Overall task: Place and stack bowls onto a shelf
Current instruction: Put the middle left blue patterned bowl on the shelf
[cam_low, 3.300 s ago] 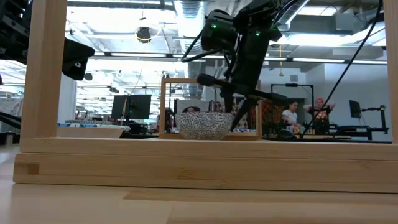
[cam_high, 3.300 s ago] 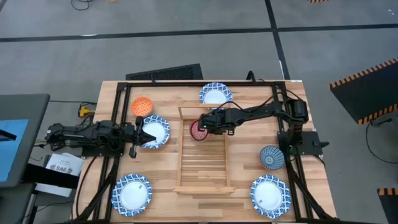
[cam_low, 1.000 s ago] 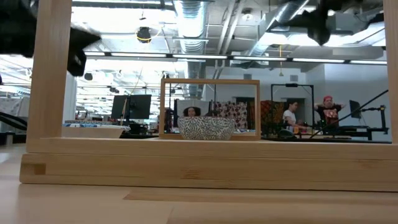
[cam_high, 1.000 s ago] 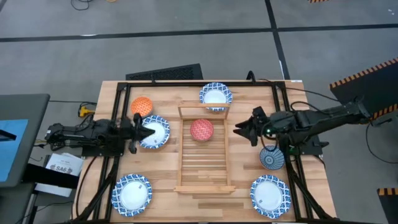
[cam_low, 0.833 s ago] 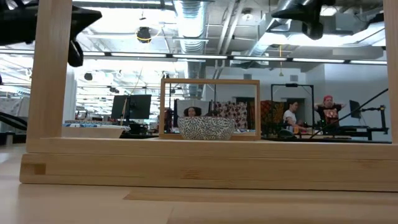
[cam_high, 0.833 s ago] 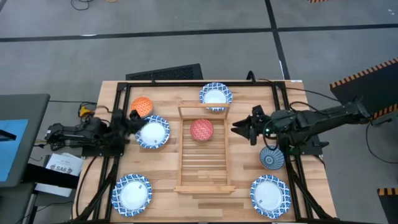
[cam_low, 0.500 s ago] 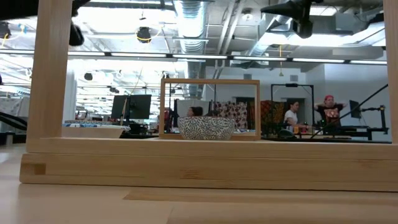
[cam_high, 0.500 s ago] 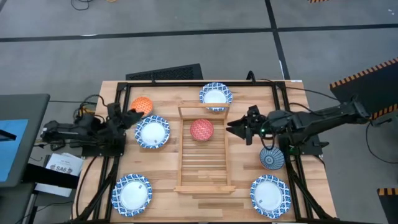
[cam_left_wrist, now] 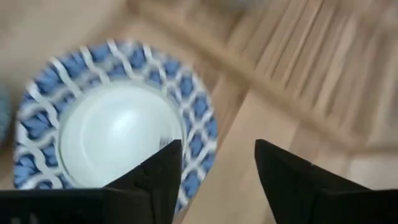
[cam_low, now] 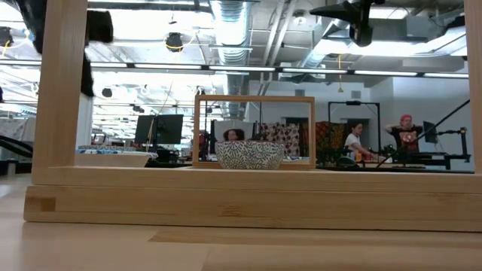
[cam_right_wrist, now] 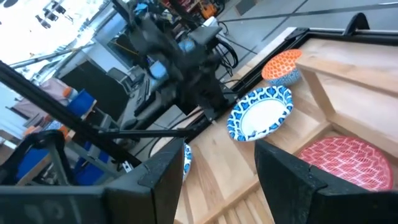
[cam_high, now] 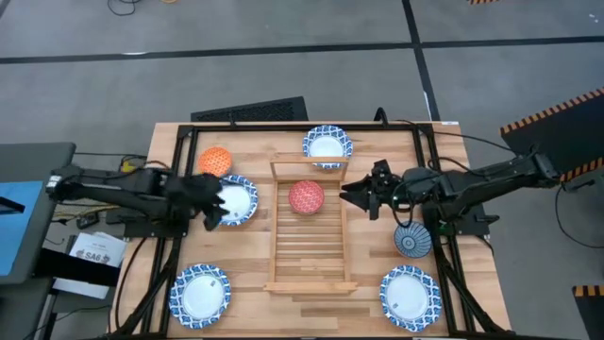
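Swinging back over the patterned bowl by the worktop's left edge, the left gripper has its jaws spread, empty, straddling the near rim, which looks like lining up a pinch. Right gripper, jaws parted and holding nothing, hovers just off the shelf, clear of the red bowl sitting alone at the shelf's far end. That target bowl is wide and shallow, blue lattice rim, plain white centre.
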`<control>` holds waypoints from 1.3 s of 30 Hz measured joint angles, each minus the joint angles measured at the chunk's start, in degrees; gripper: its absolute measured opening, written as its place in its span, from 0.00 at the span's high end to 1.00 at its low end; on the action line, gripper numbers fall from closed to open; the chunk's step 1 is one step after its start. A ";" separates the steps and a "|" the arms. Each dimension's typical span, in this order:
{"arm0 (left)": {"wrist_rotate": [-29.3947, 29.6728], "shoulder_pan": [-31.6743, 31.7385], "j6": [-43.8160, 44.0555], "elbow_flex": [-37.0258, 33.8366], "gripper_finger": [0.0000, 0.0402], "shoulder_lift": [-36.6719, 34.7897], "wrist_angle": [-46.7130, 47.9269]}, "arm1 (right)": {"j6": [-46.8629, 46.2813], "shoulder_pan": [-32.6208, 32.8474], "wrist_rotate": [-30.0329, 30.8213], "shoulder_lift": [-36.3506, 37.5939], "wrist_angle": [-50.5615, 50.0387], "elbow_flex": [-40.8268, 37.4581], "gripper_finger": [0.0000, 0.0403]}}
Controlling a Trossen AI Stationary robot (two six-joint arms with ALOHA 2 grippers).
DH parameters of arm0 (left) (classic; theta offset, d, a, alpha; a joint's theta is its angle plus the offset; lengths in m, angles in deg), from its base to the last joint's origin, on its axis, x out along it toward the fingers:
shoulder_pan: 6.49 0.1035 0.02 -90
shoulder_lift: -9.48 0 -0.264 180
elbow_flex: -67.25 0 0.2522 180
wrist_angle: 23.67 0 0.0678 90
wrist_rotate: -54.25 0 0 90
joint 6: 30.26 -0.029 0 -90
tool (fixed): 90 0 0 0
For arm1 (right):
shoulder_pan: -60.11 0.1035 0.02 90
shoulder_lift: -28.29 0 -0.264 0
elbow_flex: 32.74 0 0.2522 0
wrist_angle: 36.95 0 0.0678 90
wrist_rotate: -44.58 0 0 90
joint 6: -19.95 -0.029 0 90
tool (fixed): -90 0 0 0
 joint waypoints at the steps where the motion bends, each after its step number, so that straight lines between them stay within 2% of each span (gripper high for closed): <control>1: -0.98 -0.12 -1.16 -0.30 0.52 2.34 -0.01 | 0.00 -0.19 0.01 0.01 -0.02 0.00 0.45; 7: -0.82 -2.12 -5.83 -0.49 0.51 14.46 -1.46 | 0.02 -1.25 -0.47 0.03 -0.92 0.00 0.45; 12: -0.53 -5.84 -7.62 -0.46 0.51 21.65 -6.02 | 0.04 -1.60 -0.50 0.03 -2.75 0.00 0.45; 18: 9.57 -9.91 -6.10 -0.42 0.51 28.09 -6.54 | 0.07 -1.54 -0.52 0.03 -3.15 0.00 0.45; 25: 8.65 -10.62 -5.03 -0.38 0.53 35.78 -6.94 | 0.17 -1.52 -0.54 0.03 -4.24 0.00 0.45; 29: 7.99 -10.63 -3.76 -0.15 0.64 39.09 -7.07 | 0.17 -1.52 -0.54 0.03 -4.70 0.00 0.45; 35: 5.75 -10.71 -5.12 4.50 0.96 38.21 -3.74 | 0.15 -1.52 -0.54 0.03 -5.03 0.00 0.45; 39: 3.33 -11.54 -14.12 11.92 0.99 35.42 1.99 | 0.15 -1.52 -0.54 0.03 -5.05 0.00 0.45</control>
